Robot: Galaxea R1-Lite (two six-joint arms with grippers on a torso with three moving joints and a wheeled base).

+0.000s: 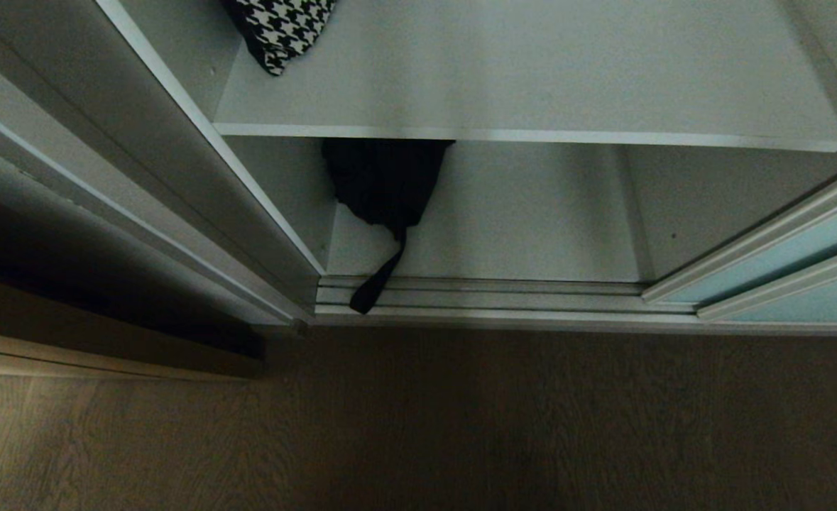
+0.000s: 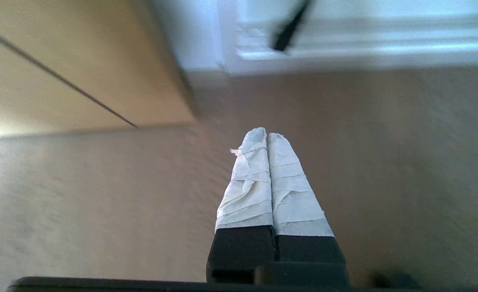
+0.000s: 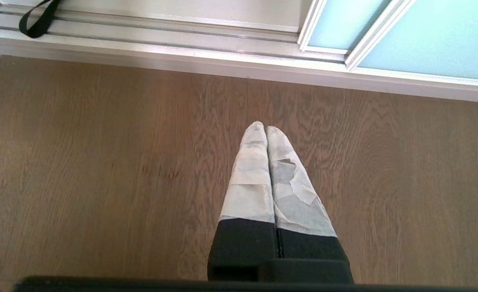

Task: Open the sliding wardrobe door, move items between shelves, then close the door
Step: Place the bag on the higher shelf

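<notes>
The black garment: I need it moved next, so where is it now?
In the head view the black garment lies left on the lower shelf, under the upper shelf, its strap trailing over the door track.

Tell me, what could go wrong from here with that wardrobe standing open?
The black strap of the dark garment on the lower shelf trails across the door track. If the sliding door were pulled shut now, it would likely catch or jam on it. Both end effectors, left and right, are shut, so neither could grasp the cloth without opening first.
</notes>
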